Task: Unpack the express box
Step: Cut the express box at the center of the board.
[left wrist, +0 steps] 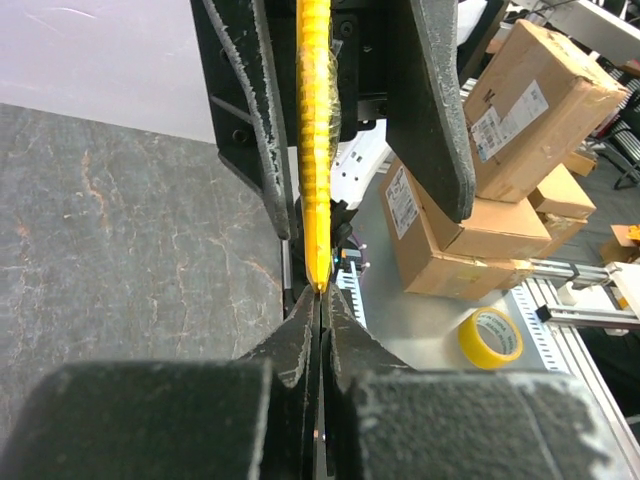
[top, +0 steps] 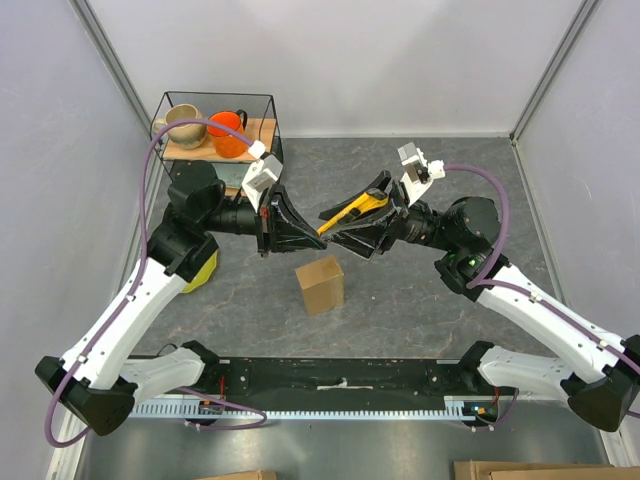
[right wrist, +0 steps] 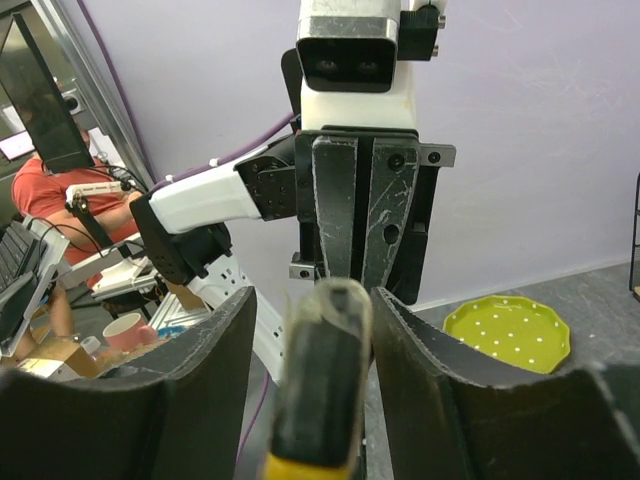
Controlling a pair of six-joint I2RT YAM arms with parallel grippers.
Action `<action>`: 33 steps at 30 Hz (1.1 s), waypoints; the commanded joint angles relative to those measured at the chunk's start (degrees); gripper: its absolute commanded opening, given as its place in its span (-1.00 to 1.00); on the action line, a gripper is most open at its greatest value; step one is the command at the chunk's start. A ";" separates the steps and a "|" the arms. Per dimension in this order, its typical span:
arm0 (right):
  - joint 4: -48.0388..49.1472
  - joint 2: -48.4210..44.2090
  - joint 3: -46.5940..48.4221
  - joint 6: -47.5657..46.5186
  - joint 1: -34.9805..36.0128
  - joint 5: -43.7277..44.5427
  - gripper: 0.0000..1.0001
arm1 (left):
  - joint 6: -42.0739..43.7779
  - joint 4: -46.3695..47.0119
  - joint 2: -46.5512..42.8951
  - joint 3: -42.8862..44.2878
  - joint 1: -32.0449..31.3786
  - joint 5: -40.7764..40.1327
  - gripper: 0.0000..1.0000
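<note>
The express box (top: 320, 285), small brown cardboard, stands on the grey table below and between the two grippers. Both grippers meet in the air above it around a yellow utility knife (top: 352, 211). My left gripper (top: 322, 232) is shut on the knife's thin front tip; in the left wrist view (left wrist: 320, 295) the yellow body (left wrist: 318, 130) runs straight away from the closed fingertips. My right gripper (top: 358, 226) is open, its fingers (right wrist: 410, 350) either side of the knife's black rear end (right wrist: 322, 380), with a gap on the left.
A green dotted plate (top: 203, 270) lies under the left arm and shows in the right wrist view (right wrist: 505, 333). A black wire-frame shelf (top: 272, 120) at the back left holds a beige mug (top: 185, 125) and an orange mug (top: 230, 133). Purple walls close in on three sides.
</note>
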 commanded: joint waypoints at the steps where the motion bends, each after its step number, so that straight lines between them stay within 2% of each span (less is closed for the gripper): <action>1: 0.92 0.40 3.00 -1.25 0.57 0.73 0.06 | 6.07 -3.69 -1.38 1.04 -0.88 -2.25 -0.97; 6: -0.93 1.54 4.06 -2.21 1.19 0.91 -0.26 | 11.62 -9.49 -1.64 2.71 -1.41 -5.16 -0.96; 11: -2.95 2.33 4.76 -4.05 1.81 0.47 -0.59 | 12.07 -10.20 -1.73 3.06 -1.58 -4.90 -0.96; 14: -5.85 2.33 5.29 -5.55 1.89 0.91 -0.95 | 12.42 -10.99 -1.82 3.41 -1.58 -4.81 -0.97; 15: -7.16 2.16 5.20 -6.42 1.89 1.26 -1.00 | 12.68 -11.17 -1.90 3.50 -1.50 -4.89 -0.96; 23: -11.56 -1.26 4.33 -10.12 1.90 3.19 -1.00 | 13.39 -13.45 -2.26 4.55 -1.50 -5.33 -0.96; 24: -11.57 -2.40 3.98 -10.39 1.98 4.07 -1.00 | 13.30 -13.80 -2.17 4.73 -1.50 -6.03 -0.87; 25: -11.74 -2.85 3.28 -11.52 1.90 5.03 -1.00 | 13.39 -14.24 -2.17 4.82 -1.41 -6.30 -0.62; 27: -15.07 -4.34 3.09 -13.72 1.89 9.60 -1.00 | 16.01 -16.26 -2.26 5.43 -1.41 -7.87 0.61; 28: -16.39 -4.87 2.83 -16.34 1.89 11.00 -1.00 | 16.98 -17.14 -2.43 5.70 -1.41 -9.19 0.94; 29: -18.40 -5.48 2.48 -17.23 1.98 12.85 -1.00 | 20.47 -19.76 -2.35 6.22 -1.41 -10.07 0.99; 33: -23.77 -8.73 1.42 -22.68 1.81 20.06 -1.00 | 32.44 -28.53 -1.56 6.40 -1.50 -14.81 0.99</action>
